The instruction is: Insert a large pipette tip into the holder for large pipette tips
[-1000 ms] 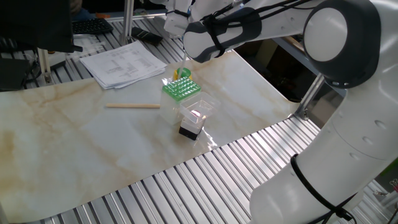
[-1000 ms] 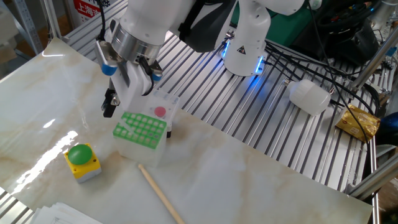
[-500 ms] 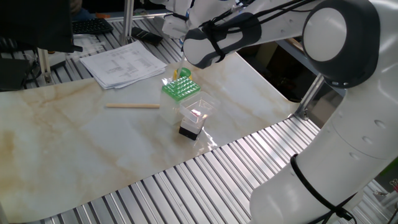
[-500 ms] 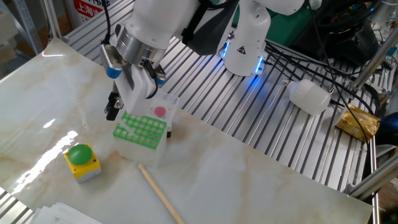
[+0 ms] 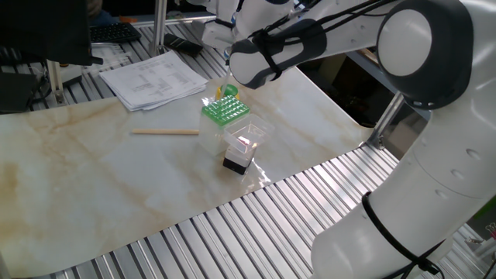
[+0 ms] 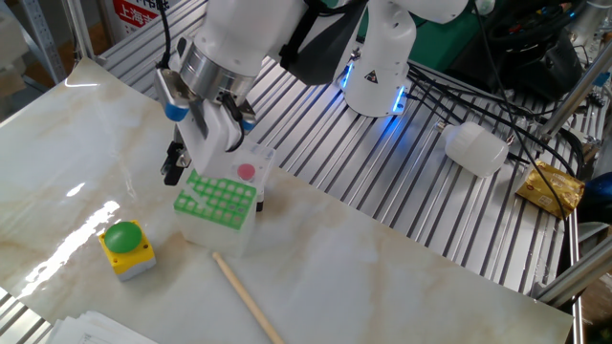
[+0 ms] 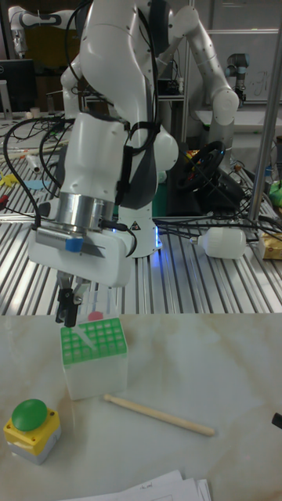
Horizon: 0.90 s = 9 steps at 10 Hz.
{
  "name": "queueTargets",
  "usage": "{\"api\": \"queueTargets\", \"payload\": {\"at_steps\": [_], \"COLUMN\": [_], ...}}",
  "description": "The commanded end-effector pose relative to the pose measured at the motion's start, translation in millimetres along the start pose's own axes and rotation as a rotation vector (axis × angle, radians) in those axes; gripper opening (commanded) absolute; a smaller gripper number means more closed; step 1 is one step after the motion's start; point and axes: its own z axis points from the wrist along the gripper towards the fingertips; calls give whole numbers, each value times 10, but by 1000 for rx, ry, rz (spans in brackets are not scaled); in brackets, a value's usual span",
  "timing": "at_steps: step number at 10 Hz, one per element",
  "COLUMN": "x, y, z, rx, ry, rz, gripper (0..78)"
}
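Observation:
The holder is a green grid rack (image 6: 217, 199) (image 7: 92, 344) (image 5: 222, 109) on a white base, standing on the marble sheet. My gripper (image 6: 174, 170) (image 7: 67, 313) hangs just over the rack's left edge, its black fingers pinched close together. A faint, pale sliver, the large pipette tip (image 7: 86, 335), slants from the fingertips across the rack's top. It is faint in the other views. In the one fixed view the arm hides the gripper.
A tan wooden stick (image 6: 247, 301) (image 7: 159, 415) lies in front of the rack. A yellow box with a green button (image 6: 125, 247) sits beside it. A clear box (image 5: 246, 136) stands against the rack. Papers (image 5: 155, 77) lie at the table's edge, and a white bottle (image 6: 475, 148) lies on the slatted metal.
The gripper shifted slightly toward the rack's left edge and a little lower between one second ago and half a second ago. It has barely moved since.

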Motion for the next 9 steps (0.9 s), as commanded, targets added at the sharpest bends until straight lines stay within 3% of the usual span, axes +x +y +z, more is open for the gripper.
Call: {"api": "queueTargets", "payload": {"at_steps": [1,9], "x": [25,173], "y": [-16,-44], "z": [4,41], "rx": [-4,-16], "ry": [-7,-20], "rz": [2,19], "gripper": [12,12]}}
